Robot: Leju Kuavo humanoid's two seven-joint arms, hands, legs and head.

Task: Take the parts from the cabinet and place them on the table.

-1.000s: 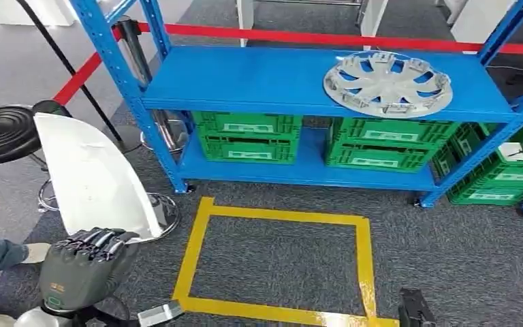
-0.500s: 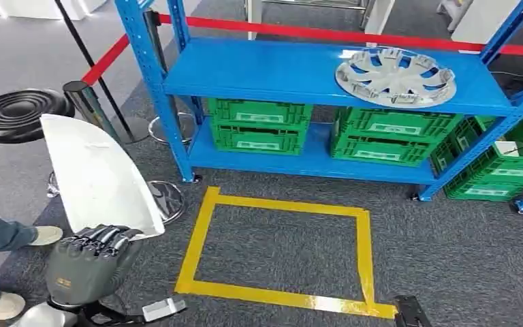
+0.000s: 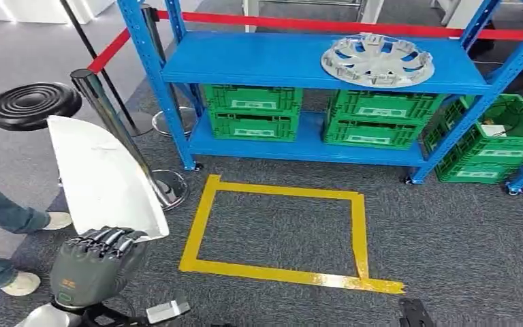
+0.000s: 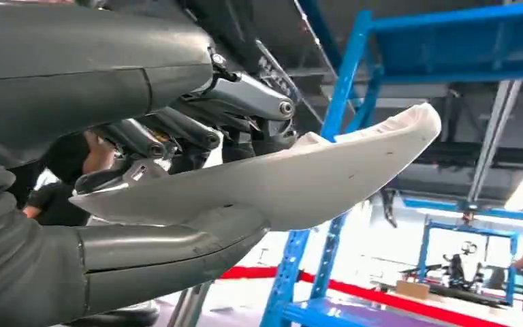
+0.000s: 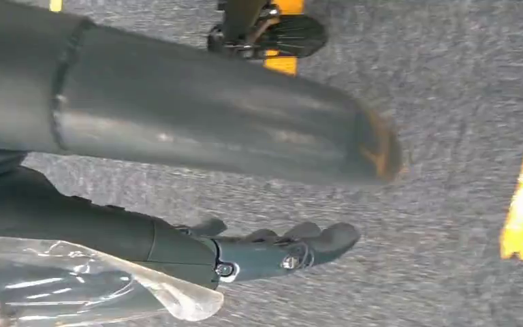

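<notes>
Standing before the blue cabinet (image 3: 313, 61) were a chrome stanchion (image 3: 109, 116) and a black stool (image 3: 33, 105), with yellow floor tape (image 3: 279, 231) nearer. A silver wheel cover (image 3: 377, 60) lay near the upper shelf's right edge above green crates (image 3: 252, 112). The left robot hand (image 3: 95, 262) gripped a curved white part (image 3: 102, 177) by its lower edge, while the right robot hand (image 5: 265, 252) hung with fingers spread, holding nothing.

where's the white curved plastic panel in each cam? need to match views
Head view: white curved plastic panel lower left, held at its lower edge by the left hand.
Left wrist view: across the centre, clamped between thumb and fingers.
Right wrist view: not in it; grey carpet and yellow floor tape.
Shared landmark: blue metal shelf upright.
</notes>
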